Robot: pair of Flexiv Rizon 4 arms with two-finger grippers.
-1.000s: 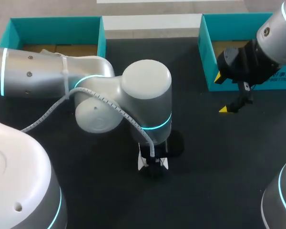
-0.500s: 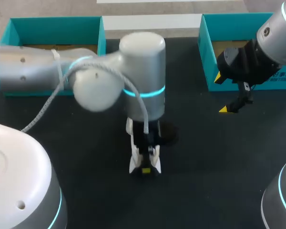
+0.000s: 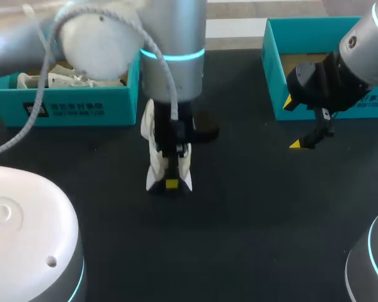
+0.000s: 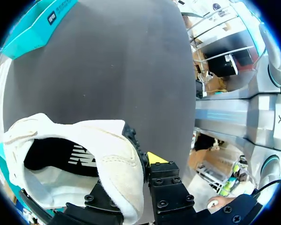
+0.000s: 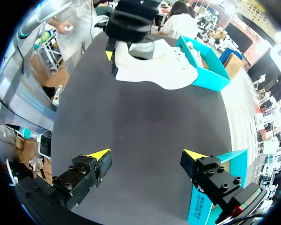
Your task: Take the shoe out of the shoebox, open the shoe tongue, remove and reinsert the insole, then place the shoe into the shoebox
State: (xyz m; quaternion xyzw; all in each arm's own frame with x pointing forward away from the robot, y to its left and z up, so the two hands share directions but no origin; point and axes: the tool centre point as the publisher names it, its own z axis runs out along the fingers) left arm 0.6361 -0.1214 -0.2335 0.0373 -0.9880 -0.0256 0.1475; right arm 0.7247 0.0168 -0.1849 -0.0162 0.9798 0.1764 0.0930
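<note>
A white shoe (image 3: 152,143) hangs from my left gripper (image 3: 171,183) over the dark table, between the two boxes. In the left wrist view the shoe (image 4: 110,152) shows its black insole (image 4: 61,157). The left gripper (image 4: 141,165) is shut on the shoe's heel, one finger inside and one outside. My right gripper (image 3: 292,124) is open beside the right teal shoebox (image 3: 274,72), with nothing in it. From the right wrist view its open gripper (image 5: 146,154) faces the shoe (image 5: 154,65) across bare table.
The left teal shoebox (image 3: 75,108) stands at the back left with white things (image 3: 50,79) inside. It also shows behind the shoe as the left shoebox (image 5: 207,68). The right shoebox wall (image 5: 203,206) lies close by my right gripper.
My left arm has swung back and to the left, carrying the shoe away from the table's front. The left shoebox has come out from under the arm. The right arm has not moved.
</note>
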